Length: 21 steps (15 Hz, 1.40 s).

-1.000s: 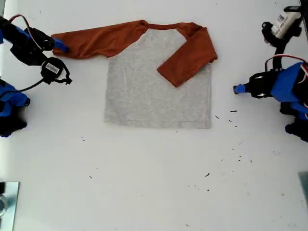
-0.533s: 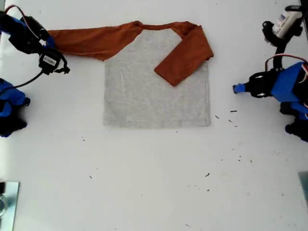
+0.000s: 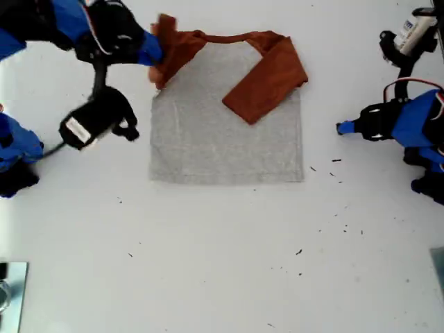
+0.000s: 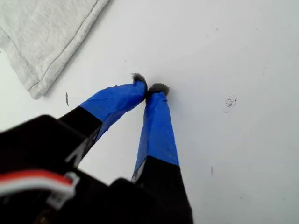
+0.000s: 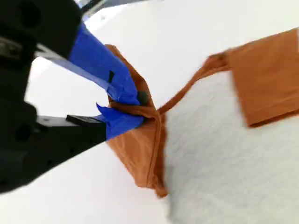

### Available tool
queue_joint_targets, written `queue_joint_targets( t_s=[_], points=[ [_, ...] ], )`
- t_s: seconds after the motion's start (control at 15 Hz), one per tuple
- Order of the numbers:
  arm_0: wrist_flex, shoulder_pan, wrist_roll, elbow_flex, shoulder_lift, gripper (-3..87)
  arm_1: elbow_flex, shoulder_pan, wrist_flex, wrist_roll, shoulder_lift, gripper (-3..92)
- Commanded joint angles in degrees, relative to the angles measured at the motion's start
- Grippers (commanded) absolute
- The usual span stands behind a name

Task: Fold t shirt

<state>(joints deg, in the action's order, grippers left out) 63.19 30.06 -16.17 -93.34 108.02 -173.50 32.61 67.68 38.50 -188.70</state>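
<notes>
The t shirt lies flat on the white table, its grey body facing up with no logo showing. One rust-orange sleeve is folded diagonally across the chest. The other sleeve is lifted and bunched near the shoulder at the exterior view's upper left. My second gripper is shut on it, and the second wrist view shows that gripper pinching the orange sleeve. My first gripper rests at the exterior view's right, apart from the shirt. It is shut on nothing, with a grey hem corner nearby.
The second arm's wrist camera hangs over the table beside the shirt at the exterior view's left. A metal object sits at the exterior view's lower left corner. Small dark specks dot the table in front of the shirt.
My second gripper has lifted the outstretched sleeve and carried it toward the exterior view's right, so it is now bunched by the shoulder. The first arm has not moved.
</notes>
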Motion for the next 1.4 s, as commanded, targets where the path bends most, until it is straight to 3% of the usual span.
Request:
queue_joint_targets(
  t_s=[0.0,0.07,0.13,0.2,0.27,0.4,0.47,0.53,0.73,0.87,1.0,1.13,1.2,1.33],
  points=[
    [2.0,-13.6,-6.3,34.8,-20.6,7.1,-2.5,-0.3,0.1,-0.6,-0.9,3.5],
    [3.2,-15.0,-7.4,40.6,-25.0,32.5,-2.5,-0.4,0.1,-0.6,-0.9,3.5],
    [6.7,-13.0,-5.1,39.6,-24.8,28.7,-2.5,-0.5,0.2,-0.7,-0.9,3.5],
    [11.4,-10.5,-5.0,39.0,-23.1,17.0,-2.5,-0.5,0.3,-0.7,-1.1,3.5],
    [12.3,-8.3,-6.4,34.3,-18.1,13.1,-2.5,-0.5,0.4,-0.7,-1.2,3.5],
    [8.1,-3.7,-7.4,14.1,-3.1,13.1,-2.5,-0.5,0.4,-0.5,-1.3,3.5],
    [3.2,-1.8,-7.6,-1.1,6.8,12.9,-2.5,-0.5,0.4,-0.5,-1.4,3.5],
    [-2.3,0.0,-7.6,-16.9,17.5,10.0,-2.5,-0.6,0.4,-0.6,-1.4,3.5],
    [-9.9,5.8,-2.0,-55.0,37.2,1.4,-2.5,-0.4,0.4,-0.7,-1.4,3.5],
    [-14.9,7.5,2.3,-71.3,43.6,-0.3,-2.6,-0.4,0.6,-1.1,-1.4,3.5],
    [-15.5,6.5,4.4,-73.9,45.8,-0.3,-2.4,0.0,1.0,-2.2,-1.2,3.5],
    [-9.0,3.7,4.5,-64.1,43.2,3.6,4.0,-1.2,-1.1,-4.6,6.7,5.4],
    [-3.0,0.2,5.5,-54.7,39.6,14.0,16.3,-1.9,2.1,-4.7,18.7,17.4],
    [7.6,-7.2,6.7,-33.8,30.5,25.6,42.0,-5.8,9.4,-4.9,37.5,35.2]
  ],
)
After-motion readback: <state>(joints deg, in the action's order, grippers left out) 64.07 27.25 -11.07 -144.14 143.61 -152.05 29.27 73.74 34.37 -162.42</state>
